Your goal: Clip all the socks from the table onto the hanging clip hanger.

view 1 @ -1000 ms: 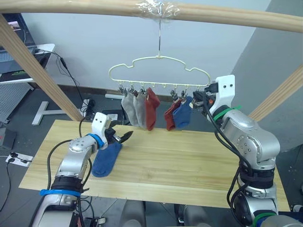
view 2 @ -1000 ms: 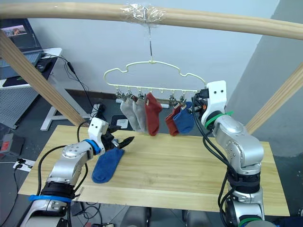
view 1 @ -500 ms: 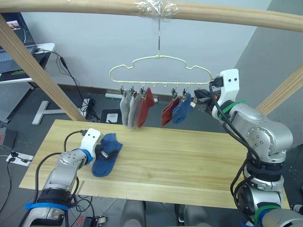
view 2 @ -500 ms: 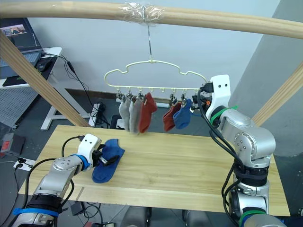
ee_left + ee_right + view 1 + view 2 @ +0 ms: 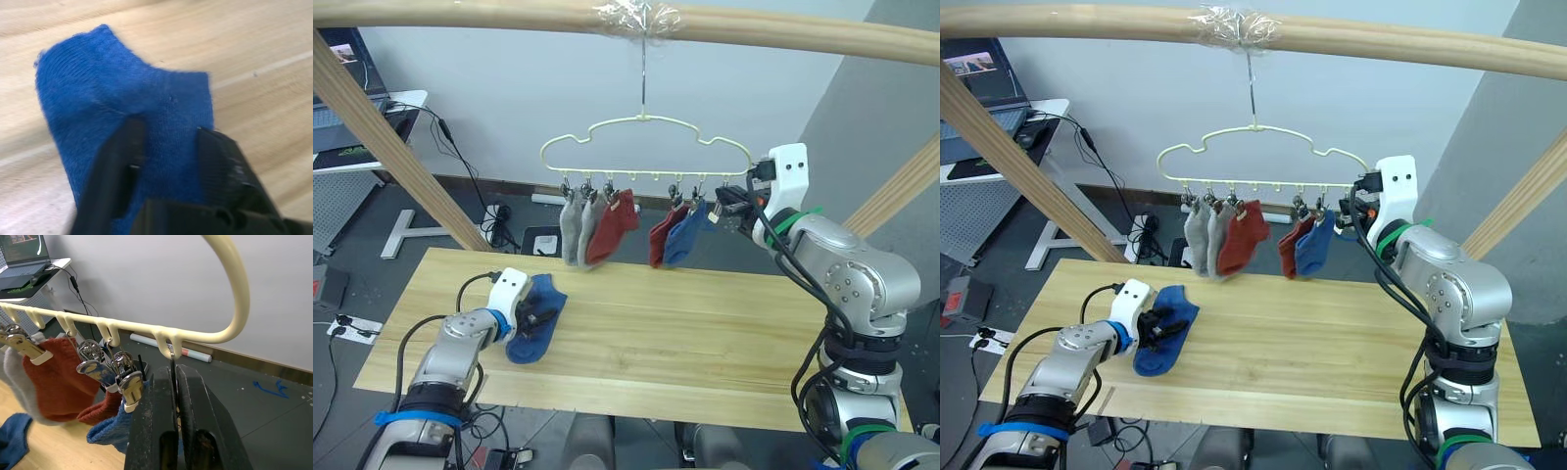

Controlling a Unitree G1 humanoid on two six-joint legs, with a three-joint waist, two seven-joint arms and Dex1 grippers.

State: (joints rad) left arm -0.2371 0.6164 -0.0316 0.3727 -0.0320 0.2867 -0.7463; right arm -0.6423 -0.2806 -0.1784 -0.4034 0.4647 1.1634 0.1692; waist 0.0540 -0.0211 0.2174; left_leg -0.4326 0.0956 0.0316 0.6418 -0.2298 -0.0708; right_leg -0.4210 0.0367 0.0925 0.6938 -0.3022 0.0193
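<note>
A blue sock (image 5: 524, 345) lies flat on the table (image 5: 705, 333) near its left end. My left gripper (image 5: 542, 316) rests on the sock's upper part, open but narrowly, and blue fabric (image 5: 98, 83) lies flat between its fingers (image 5: 124, 147). The pale yellow-green clip hanger (image 5: 646, 175) hangs by its hook from the top pole. Clipped to it are two grey socks (image 5: 573, 235), a rust-red sock (image 5: 607, 230), a second rust-red one (image 5: 661, 235) and a blue one (image 5: 683, 235). My right gripper (image 5: 173, 374) is shut on the thin metal clip wire at the hanger's right end (image 5: 234, 284).
A frame of round wooden poles surrounds the table: a top pole (image 5: 783, 29), a slanted pole on the left (image 5: 391, 147) and one on the right (image 5: 901, 191). A desk with a laptop (image 5: 352, 98) stands at the back left, with cables on the floor beyond the table.
My left gripper has come down from above the table onto the blue sock, and its fingers have narrowed. The hanging socks have swung to the left. The right gripper has stayed at the hanger's end.
</note>
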